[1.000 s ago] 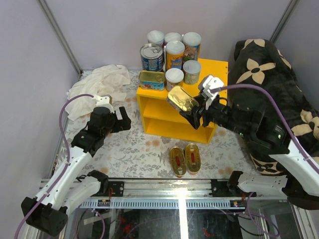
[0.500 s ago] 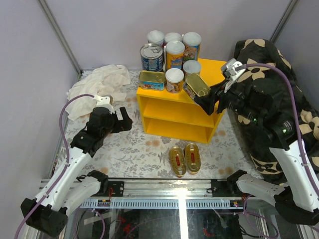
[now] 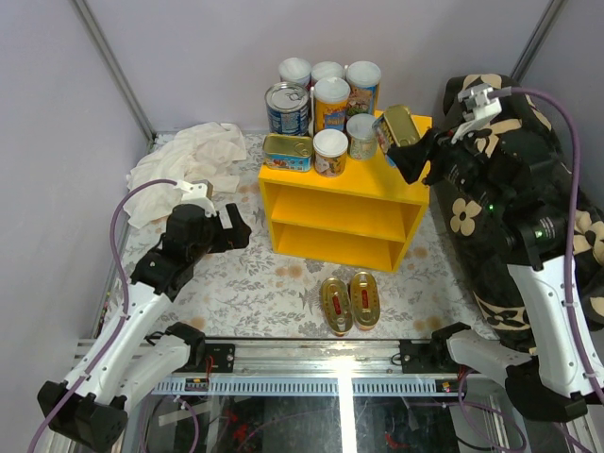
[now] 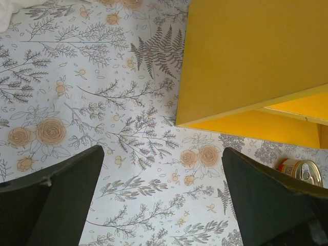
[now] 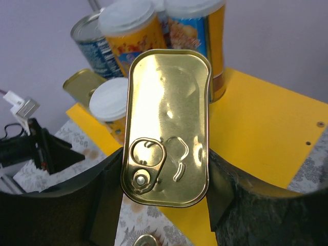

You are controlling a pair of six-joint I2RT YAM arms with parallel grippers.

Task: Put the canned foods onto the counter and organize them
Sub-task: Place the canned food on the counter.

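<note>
My right gripper [image 3: 412, 156] [image 5: 164, 189] is shut on a flat rectangular gold tin [image 3: 399, 128] [image 5: 166, 128], held tilted above the right part of the yellow counter's top [image 3: 366, 172] [image 5: 266, 133]. Several white-lidded cans [image 3: 330, 94] [image 5: 128, 25], a blue-labelled steel can [image 3: 287, 107] [image 5: 89, 38] and another flat gold tin [image 3: 287, 151] stand on the top's left and rear. Two oval gold tins [image 3: 337, 304] [image 3: 364, 298] lie on the floral floor in front of the counter. My left gripper [image 3: 231, 226] [image 4: 163, 205] hangs open over the floor left of the counter [image 4: 256, 61], holding nothing.
A crumpled white cloth [image 3: 193, 156] lies at the back left. A black bag with cream flowers [image 3: 510, 160] fills the right side, close behind my right arm. One oval tin [image 4: 302, 171] shows at the right edge of the left wrist view.
My right arm has carried the gold tin up and back to the right, from in front of the counter to above its top. The left arm has stayed still.
</note>
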